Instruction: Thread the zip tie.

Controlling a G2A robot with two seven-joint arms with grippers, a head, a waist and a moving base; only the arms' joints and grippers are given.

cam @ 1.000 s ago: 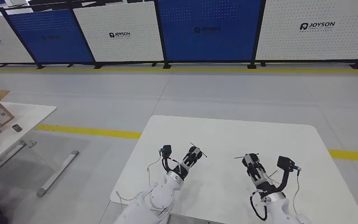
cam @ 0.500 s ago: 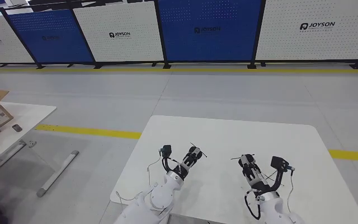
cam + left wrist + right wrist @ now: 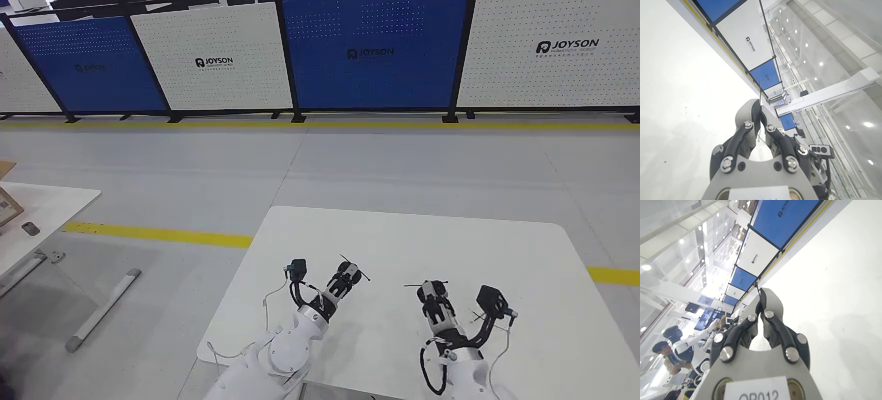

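You're looking at a white rectangular tabletop (image 3: pixel 420 240), corners rounded, surface plain, a few tiny dark specks (image 3: pixel 685 108) scattered on it

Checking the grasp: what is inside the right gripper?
A zip tie, its head end poking past the tips of the right gripper. The part between the shut pads is covered.

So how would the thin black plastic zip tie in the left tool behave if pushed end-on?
Probably fairly stiff over this short length: the thin black plastic zip tie stands straight past the shut left tool without drooping. Being so slender, it would likely bow rather than hold under a firm push. It looks very light.
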